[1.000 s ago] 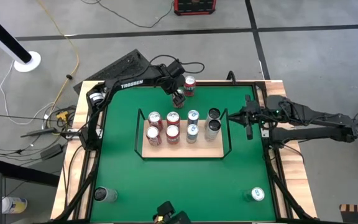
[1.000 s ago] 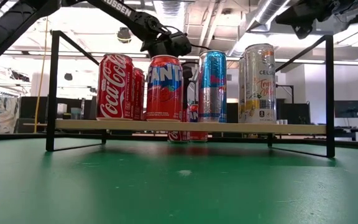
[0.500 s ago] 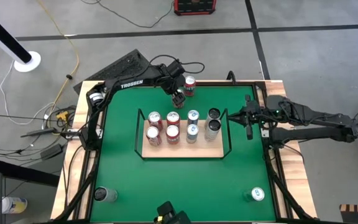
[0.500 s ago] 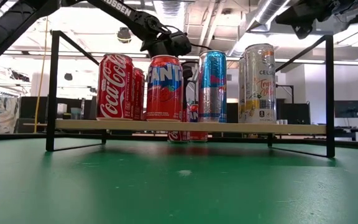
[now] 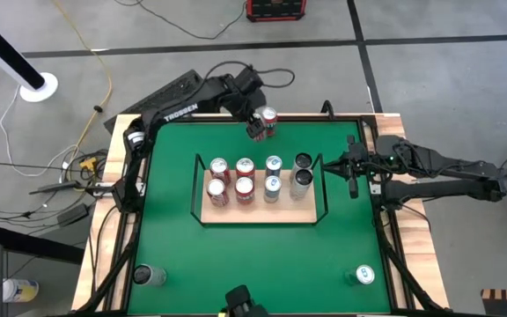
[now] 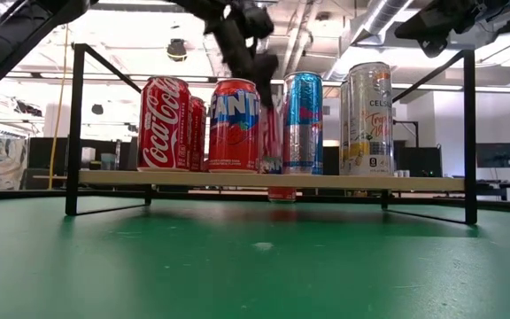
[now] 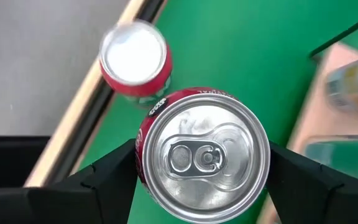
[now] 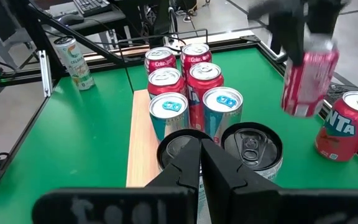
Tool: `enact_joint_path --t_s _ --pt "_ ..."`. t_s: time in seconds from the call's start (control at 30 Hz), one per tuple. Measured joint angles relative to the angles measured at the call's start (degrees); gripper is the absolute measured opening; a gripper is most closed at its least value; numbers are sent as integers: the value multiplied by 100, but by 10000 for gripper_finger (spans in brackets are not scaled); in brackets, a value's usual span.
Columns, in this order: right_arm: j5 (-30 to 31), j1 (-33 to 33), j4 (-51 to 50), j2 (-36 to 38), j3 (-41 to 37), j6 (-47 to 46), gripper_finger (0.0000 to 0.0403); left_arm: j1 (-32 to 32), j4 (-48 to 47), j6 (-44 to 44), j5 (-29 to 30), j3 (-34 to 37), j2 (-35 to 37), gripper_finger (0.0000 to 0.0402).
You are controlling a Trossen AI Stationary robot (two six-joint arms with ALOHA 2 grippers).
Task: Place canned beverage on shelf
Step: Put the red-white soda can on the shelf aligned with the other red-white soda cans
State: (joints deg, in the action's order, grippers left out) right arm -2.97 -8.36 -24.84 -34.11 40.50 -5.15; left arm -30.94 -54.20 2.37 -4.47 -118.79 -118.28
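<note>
We see a green-topped desk [image 5: 165,220] with wooden edges on a grey concrete floor [image 5: 429,79] with cables lying about; beyond the desk the low view shows an open room with ceiling lights. The shelf [image 5: 258,211] sits mid-desk, black wire rails at its short ends, carrying eight cans in two rows, among them a Coca-Cola can [image 6: 163,124] and a Fanta can [image 6: 234,124]. The left hand [image 5: 259,124] is at the far edge of the desk, clamped on a red can [image 7: 201,152] held in the air off the desk, behind the shelf. Another red can [image 7: 135,58] stands on the desk beneath it, by the far edge. The right hand [image 5: 352,174] hangs just outside the shelf's right rail, fingers shut, holding nothing. Two spare cans stand at the near corners, one left [image 5: 148,276], one right [image 5: 363,276]. The shelf's far row of cans stands between the held can and the board's free near edge.
</note>
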Motion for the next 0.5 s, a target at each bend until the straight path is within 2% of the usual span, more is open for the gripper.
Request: enact_joint_path --t_s 0.13,0.23,0.37,0.5 --pt "1 0 0 0 1 -8 42 143 -730 147 -94 -992 2 277" --pt "-1 0 0 0 4 -44 42 346 -1344 262 -371 -1637 12 277" --pt "1 0 0 2 4 -46 42 638 -1138 253 -863 -1220 756 277" --pt "1 0 2 2 4 -75 42 1039 -1468 251 -795 -956 1473 277"
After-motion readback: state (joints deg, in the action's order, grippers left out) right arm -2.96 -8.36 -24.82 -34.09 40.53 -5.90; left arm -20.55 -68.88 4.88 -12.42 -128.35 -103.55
